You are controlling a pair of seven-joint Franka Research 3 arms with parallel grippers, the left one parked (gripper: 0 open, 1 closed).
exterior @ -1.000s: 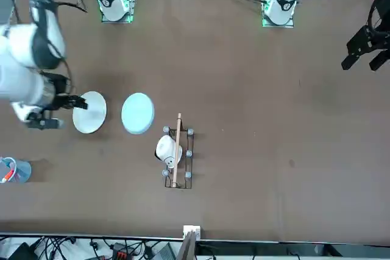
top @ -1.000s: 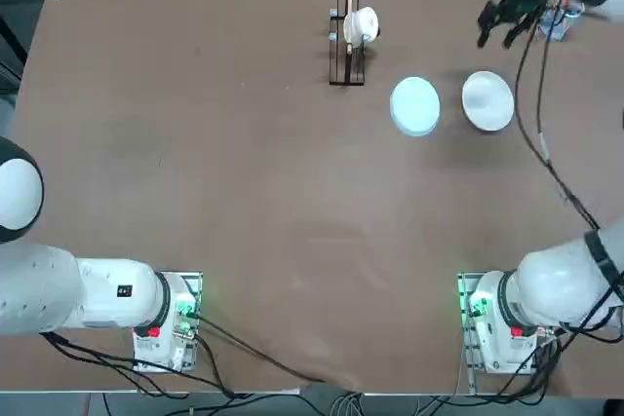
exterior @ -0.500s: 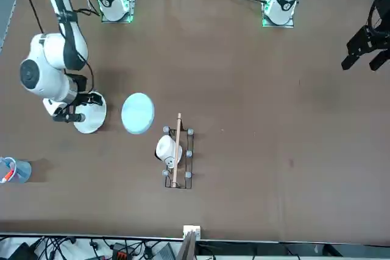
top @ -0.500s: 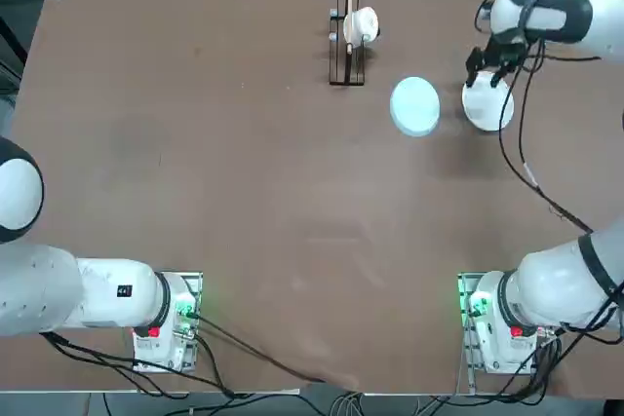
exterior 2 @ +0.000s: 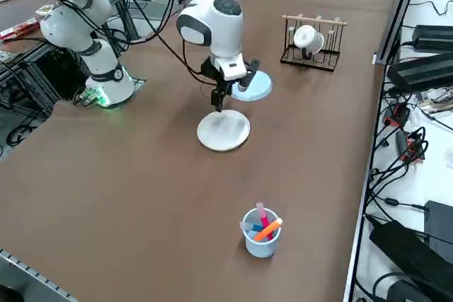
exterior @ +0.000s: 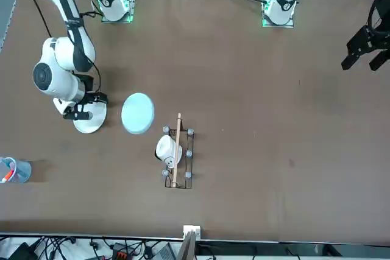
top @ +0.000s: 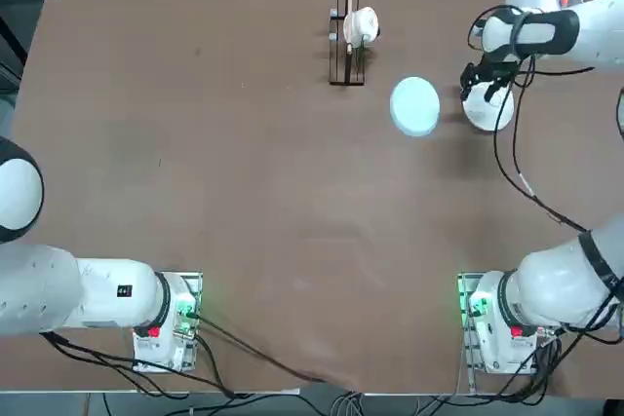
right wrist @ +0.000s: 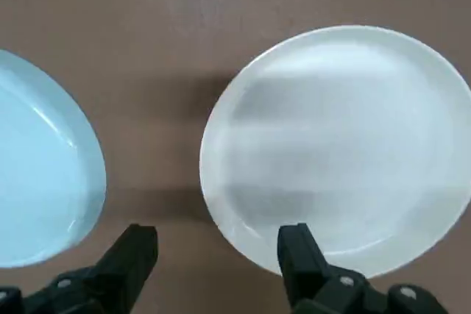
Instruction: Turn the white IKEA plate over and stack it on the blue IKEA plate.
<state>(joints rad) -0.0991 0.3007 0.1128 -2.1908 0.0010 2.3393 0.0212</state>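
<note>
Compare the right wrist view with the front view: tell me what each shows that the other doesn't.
Only the right wrist view shows both fingers of the right gripper plainly, spread open, one overlapping the white plate's edge.

Only the front view shows the white mug at the wire rack and the cup of markers.

Both show the white plate and the pale blue plate, apart on the table.

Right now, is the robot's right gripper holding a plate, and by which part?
No, the right gripper holds nothing: its fingers are open above the white plate.
</note>
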